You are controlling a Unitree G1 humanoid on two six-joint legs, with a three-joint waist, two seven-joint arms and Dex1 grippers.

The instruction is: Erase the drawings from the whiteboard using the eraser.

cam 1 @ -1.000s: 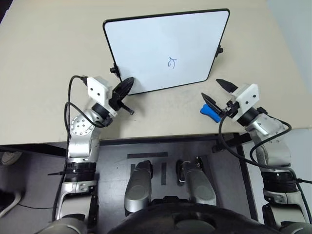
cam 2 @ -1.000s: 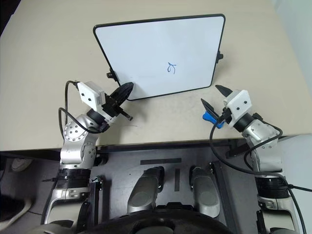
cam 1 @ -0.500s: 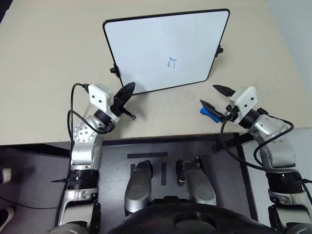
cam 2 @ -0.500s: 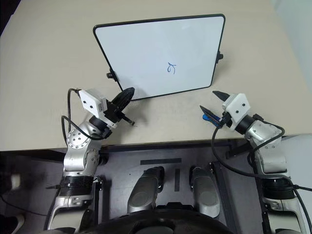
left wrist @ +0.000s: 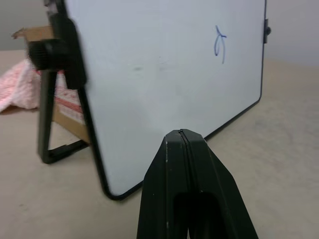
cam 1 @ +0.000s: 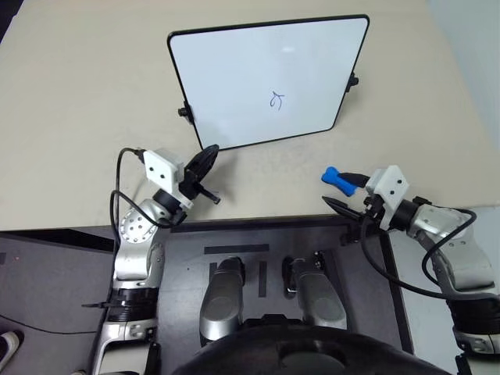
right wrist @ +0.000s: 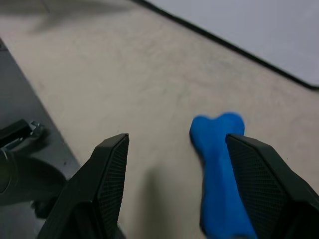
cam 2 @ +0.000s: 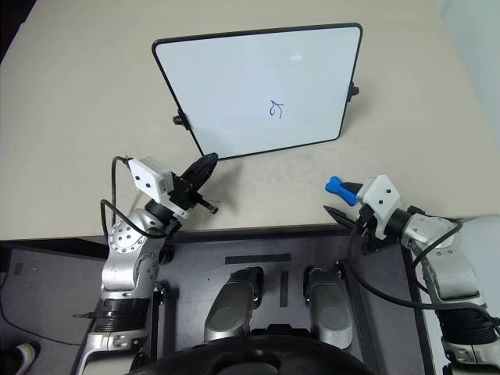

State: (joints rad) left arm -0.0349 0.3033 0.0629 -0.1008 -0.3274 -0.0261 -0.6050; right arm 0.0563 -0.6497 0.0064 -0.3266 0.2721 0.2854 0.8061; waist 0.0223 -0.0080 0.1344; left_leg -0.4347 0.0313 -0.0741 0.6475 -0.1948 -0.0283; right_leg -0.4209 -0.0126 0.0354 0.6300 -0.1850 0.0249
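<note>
The eraser lies flat on the counter, just beside the right tool and well short of the whiteboard. In the right wrist view the eraser sits against the inner face of one finger, not centred in the gap. The right tool stands partly open and holds nothing.

Note the hazards:

- Off-centre closure. If you close now, one finger meets the eraser first and may push it sideways or roll it out of the jaws. Centre the gap over the eraser first.
- Edge proximity. The eraser lies near the counter's front edge. A nudge toward the robot could, in my judgement, send it off the counter.
- Shallow pinch. The eraser is bone-shaped; a grip on one rounded end is likely to slip under wiping pressure.

The drawings remain on the board, a single blue loop. The board stands propped on a stand, so a hard wipe may tip or slide it.

The left tool is fully closed and empty, pointing at the board's lower corner without touching it.
</note>
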